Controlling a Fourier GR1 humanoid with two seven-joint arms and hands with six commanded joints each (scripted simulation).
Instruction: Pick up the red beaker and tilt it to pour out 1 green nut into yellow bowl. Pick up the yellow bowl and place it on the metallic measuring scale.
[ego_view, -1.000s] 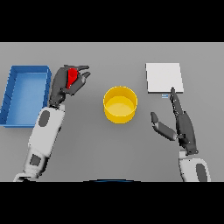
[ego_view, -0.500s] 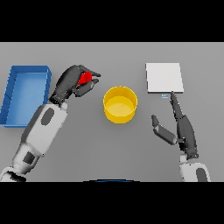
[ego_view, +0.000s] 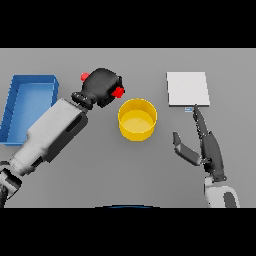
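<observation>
My left hand (ego_view: 104, 86) is shut on the red beaker (ego_view: 118, 92), of which only small red patches show beside the dark fingers. The hand holds it in the air just left of and above the yellow bowl (ego_view: 137, 119), with the beaker tipped toward the bowl's rim. The bowl stands at the table's middle; I see no green nut. The metallic measuring scale (ego_view: 187, 89) lies flat at the back right. My right hand (ego_view: 207, 147) rests open below the scale, its fingers straight and pointing at the scale's front edge.
A blue tray (ego_view: 30, 102) sits at the left, partly behind my left forearm (ego_view: 52, 132).
My left hand has carried the red beaker to the right, from beside the blue tray to the bowl's left rim, and tipped it. The right hand has stayed put.
</observation>
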